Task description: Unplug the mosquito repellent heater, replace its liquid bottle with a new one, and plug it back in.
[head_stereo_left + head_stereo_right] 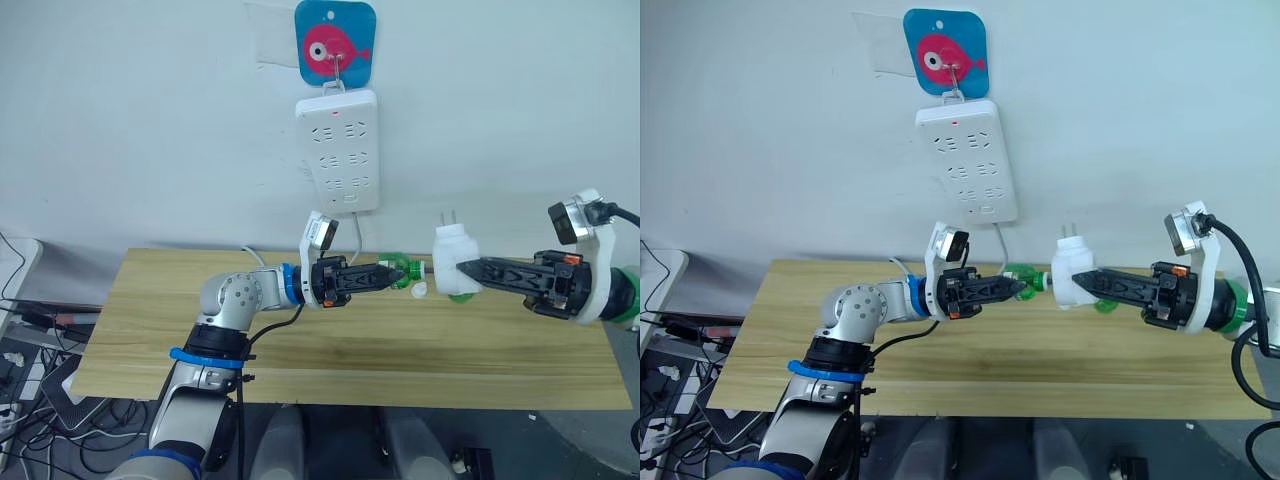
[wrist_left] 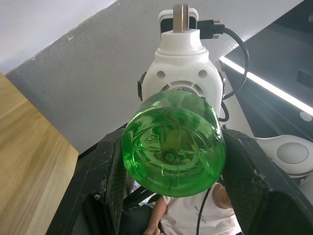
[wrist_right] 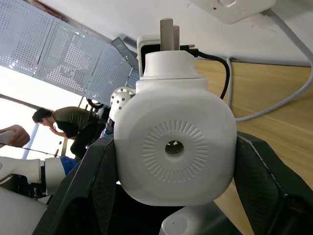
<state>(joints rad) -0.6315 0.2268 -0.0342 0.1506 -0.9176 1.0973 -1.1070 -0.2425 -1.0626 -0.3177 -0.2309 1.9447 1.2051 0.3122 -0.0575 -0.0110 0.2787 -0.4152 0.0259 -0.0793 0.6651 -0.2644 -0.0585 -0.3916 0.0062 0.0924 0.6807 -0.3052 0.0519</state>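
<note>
I have the mosquito repellent heater (image 1: 455, 262) clamped in my right tool (image 1: 468, 268) above the bench (image 1: 150, 300), prongs up; my left tool (image 1: 384, 275) grips the green bottle (image 1: 404, 271), its long axis pointing straight into the heater's socket

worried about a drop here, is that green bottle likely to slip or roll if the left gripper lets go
Probably both. The green bottle looks smooth, glossy and round, so the left gripper may slip on it. It hangs above the table, so a drop would likely send it rolling. It seems light, clear plastic.
</note>
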